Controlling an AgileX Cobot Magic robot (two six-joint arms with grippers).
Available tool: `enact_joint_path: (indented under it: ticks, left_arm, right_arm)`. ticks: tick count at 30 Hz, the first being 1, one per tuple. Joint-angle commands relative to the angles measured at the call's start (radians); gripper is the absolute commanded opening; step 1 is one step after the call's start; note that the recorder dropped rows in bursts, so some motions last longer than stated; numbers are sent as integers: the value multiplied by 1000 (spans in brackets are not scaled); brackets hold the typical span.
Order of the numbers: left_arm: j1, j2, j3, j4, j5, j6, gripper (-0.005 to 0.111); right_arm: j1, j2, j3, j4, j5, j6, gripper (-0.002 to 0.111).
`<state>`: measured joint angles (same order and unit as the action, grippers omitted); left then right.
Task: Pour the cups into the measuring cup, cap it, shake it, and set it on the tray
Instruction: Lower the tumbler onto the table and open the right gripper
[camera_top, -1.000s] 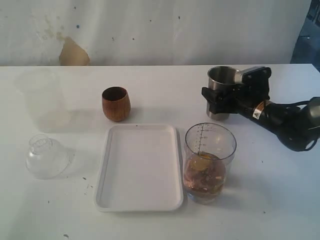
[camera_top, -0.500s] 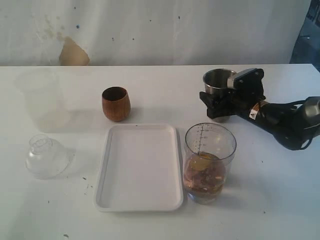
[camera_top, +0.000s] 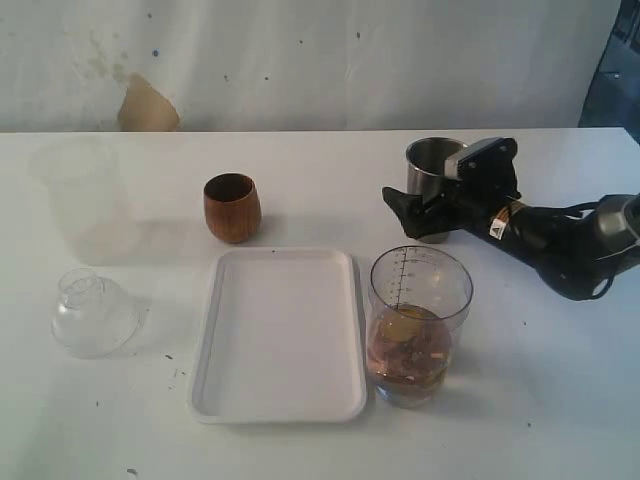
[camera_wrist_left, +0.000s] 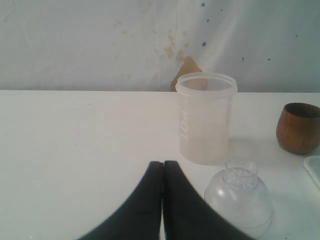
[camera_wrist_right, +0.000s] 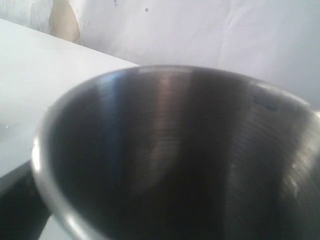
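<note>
Our right claw lies low at the far right of the white table. Its black jaws are spread on either side of the tapered stainless-steel tumbler, which stands upright. The right wrist view is filled by the tumbler's brushed, dull-shining inside. It also shows what the exterior view cannot: a pale sliver between one dark finger and the steel wall, so we read the claw as released.

Just nearer than the tumbler stands the tall clear plastic measuring cup. A printed scale runs down its side, and a mottled brown fill sits in its lower part. To its left, just beside it, lies the flat white plastic tray with rounded corners and a low rim. Beyond the tray's far left corner stands the small rounded brown wooden cup.

At the far left we see a frosted translucent cup, and nearer than it a clear dome-shaped lid with a short neck.

Our left claw appears only in its own wrist view, its smooth black fingers clenched together on nothing. That view also shows raised lettering on the frosted cup and a dimpled top on the lid.
</note>
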<state>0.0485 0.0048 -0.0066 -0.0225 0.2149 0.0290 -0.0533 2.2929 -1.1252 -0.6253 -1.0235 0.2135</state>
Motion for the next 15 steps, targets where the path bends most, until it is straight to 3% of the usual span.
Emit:
enact_joint_path:
  ticks: [1,15]
  left_arm:
    - [-1,-5,7,-2,-11,-2,1]
    - [-1,-5,7,-2,-11,-2,1]
  right_arm:
    - [3,2,-3,6,-31,10,103]
    - [1,-23,-1,-2,-47,112,103]
